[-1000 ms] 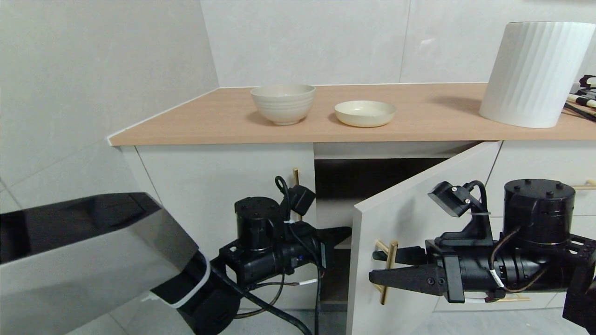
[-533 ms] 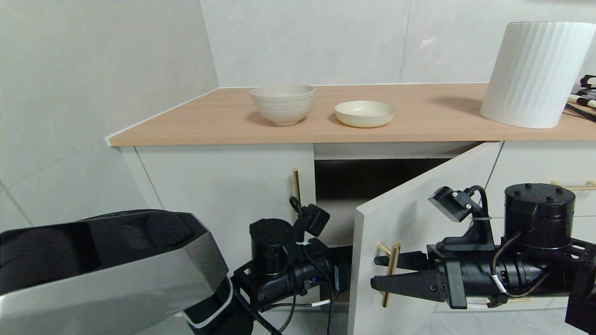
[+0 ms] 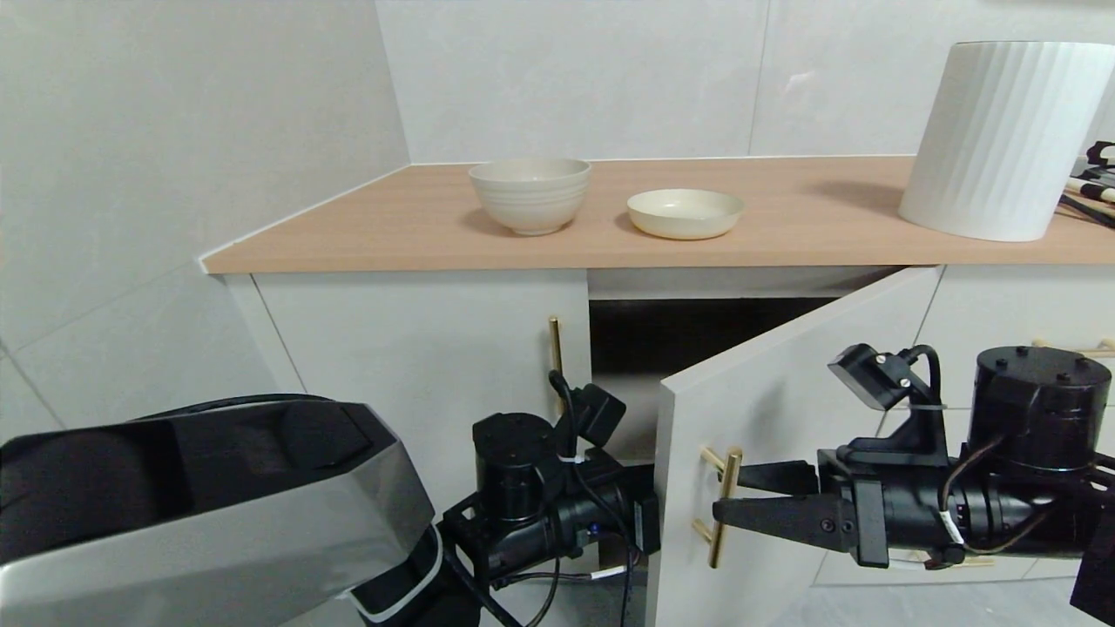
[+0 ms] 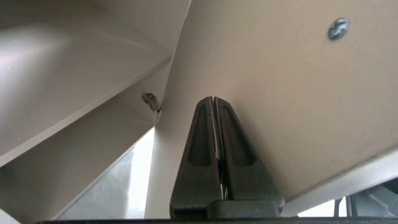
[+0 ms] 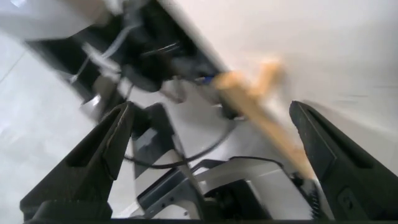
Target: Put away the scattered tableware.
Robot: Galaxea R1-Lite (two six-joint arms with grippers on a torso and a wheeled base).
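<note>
While straddling gold handle (image 3: 718,544) of half-open cabinet door (image 3: 766,401): right gripper (image 3: 728,494), spread wide, gripping nothing. Behind door's inner face: left gripper (image 4: 213,107), clenched tight, empty. On wooden countertop (image 3: 392,235) above: ribbed bowl (image 3: 530,193) beside shallow dish (image 3: 685,212), both upright, not touching.

Kitchen: wood countertop (image 3: 392,235), white cabinets (image 3: 418,348) (brass handles (image 3: 554,344)), tiled wall (image 3: 566,78), bowl (image 3: 530,193) and dish (image 3: 685,212) on top.

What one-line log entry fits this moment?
left gripper: shut, behind door | right gripper: open, straddling handle | door: half open | bowl, dish: on countertop
</note>
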